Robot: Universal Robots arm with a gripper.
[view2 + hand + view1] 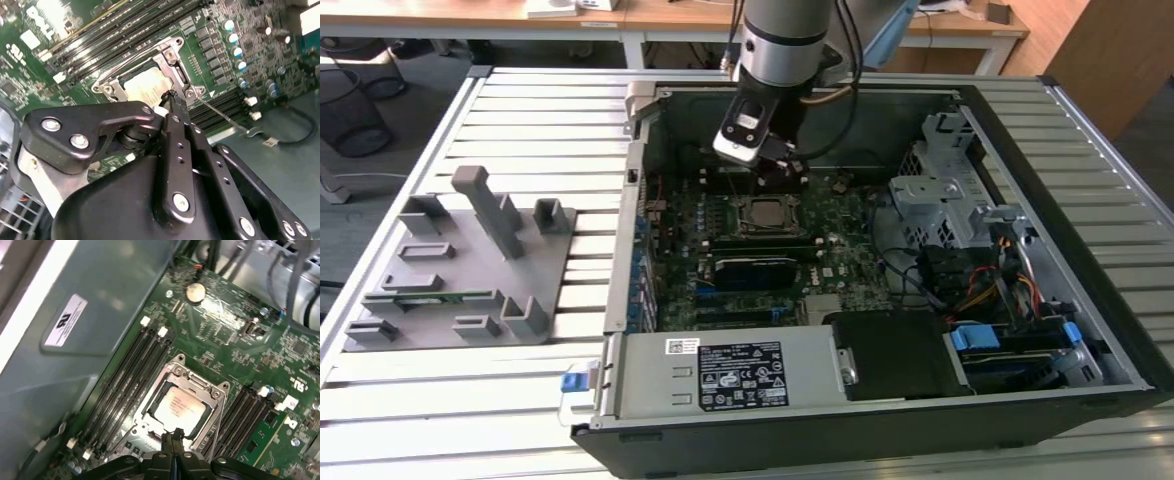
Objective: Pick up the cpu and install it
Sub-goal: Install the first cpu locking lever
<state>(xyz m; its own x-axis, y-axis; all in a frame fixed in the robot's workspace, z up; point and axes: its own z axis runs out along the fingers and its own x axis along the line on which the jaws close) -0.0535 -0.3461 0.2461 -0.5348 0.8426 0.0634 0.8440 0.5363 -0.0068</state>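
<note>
My black gripper (173,434), fingers together, empty | tip at the edge of the grey metal socket frame (196,380) | shiny silver square cpu (180,405) sat inside it | light, straight-down touch looked safest

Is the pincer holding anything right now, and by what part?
Nothing: the pincer is shut and empty near the cpu, which lies in its socket.

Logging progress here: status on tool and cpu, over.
Tool shut, holding nothing. Shiny silver square cpu lying in metal-framed socket, right by the tool tips. Nothing blocking, over.
</note>
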